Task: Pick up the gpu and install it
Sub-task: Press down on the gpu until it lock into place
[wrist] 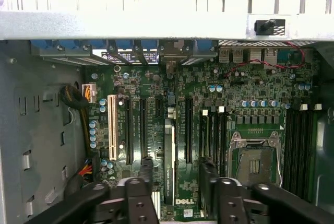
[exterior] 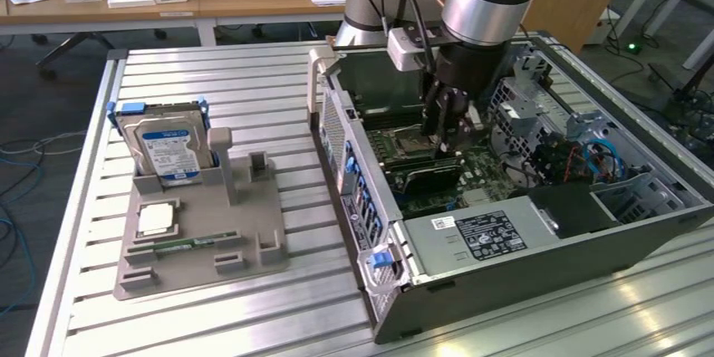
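The gpu (exterior: 430, 176) stands on edge in a motherboard slot inside the open computer case (exterior: 369, 206), its dark face toward the power supply. In the wrist view the gpu (wrist: 168, 164) appears edge-on as a thin dark strip. My gripper (exterior: 447, 129) hangs just above it inside the case. Its two black fingers (wrist: 146, 174) stand one on each side of the card's edge with gaps between, so the gripper (wrist: 177, 179) is open and holds nothing.
A grey holder (exterior: 262, 248) on the slatted aluminium table at the exterior view's left carries a hard drive (exterior: 167, 148), a processor (exterior: 156, 219) and a memory stick (exterior: 184, 244). A power supply (exterior: 480, 236) and a drive cage (exterior: 536, 106) crowd the case. The empty processor socket (wrist: 255, 162) lies beside the gripper.
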